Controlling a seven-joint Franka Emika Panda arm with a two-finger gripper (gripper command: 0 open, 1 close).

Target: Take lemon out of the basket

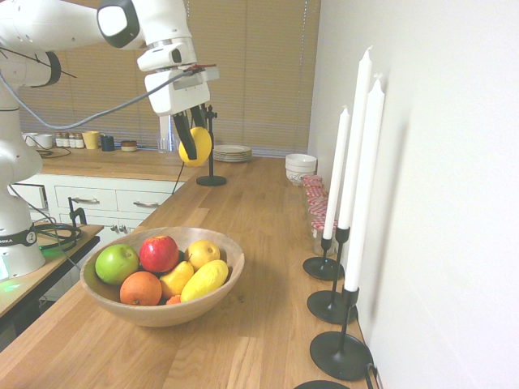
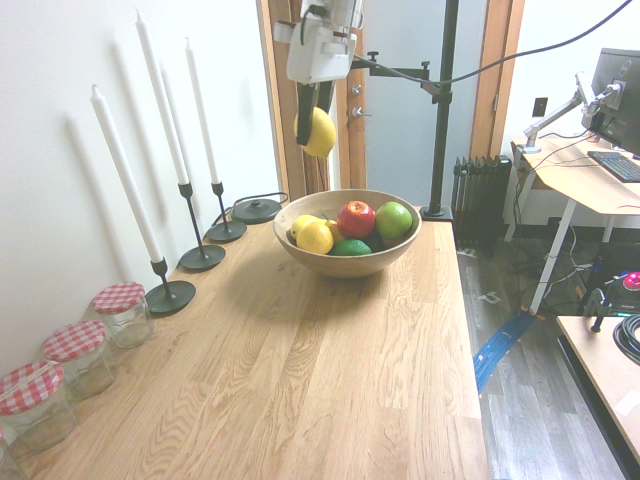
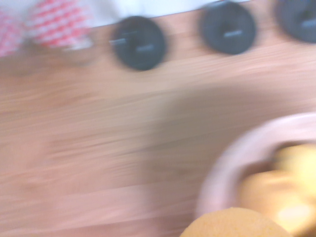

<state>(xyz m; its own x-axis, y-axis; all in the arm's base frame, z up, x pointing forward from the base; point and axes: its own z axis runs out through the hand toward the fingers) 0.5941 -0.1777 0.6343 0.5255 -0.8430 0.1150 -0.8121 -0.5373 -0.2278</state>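
In the first exterior view the gripper (image 1: pixel 194 136) hangs high above the table (image 1: pixel 243 324), its dark fingers (image 1: pixel 186 136) closed on the lemon (image 1: pixel 199 147) — a smooth, bright yellow oval held in the air, well clear of the basket (image 1: pixel 162 312). That basket is a wide, shallow bowl of light wood with a thick rim, holding a red apple (image 1: pixel 159 253), a green apple (image 1: pixel 116 262), an orange (image 1: pixel 140 288) and yellow fruit. Tall white candles (image 1: pixel 357 146) stand in black holders along the wall. The second exterior view shows the same grip from the other side — lemon (image 2: pixel 320 131) pinched above the basket (image 2: pixel 345 262), jars with red checked lids (image 2: pixel 120 298) on the grained table. The wrist view is blurred: the basket's pale rim (image 3: pixel 222 168), round black candle bases (image 3: pixel 138 43) and a yellow curve at the bottom edge.
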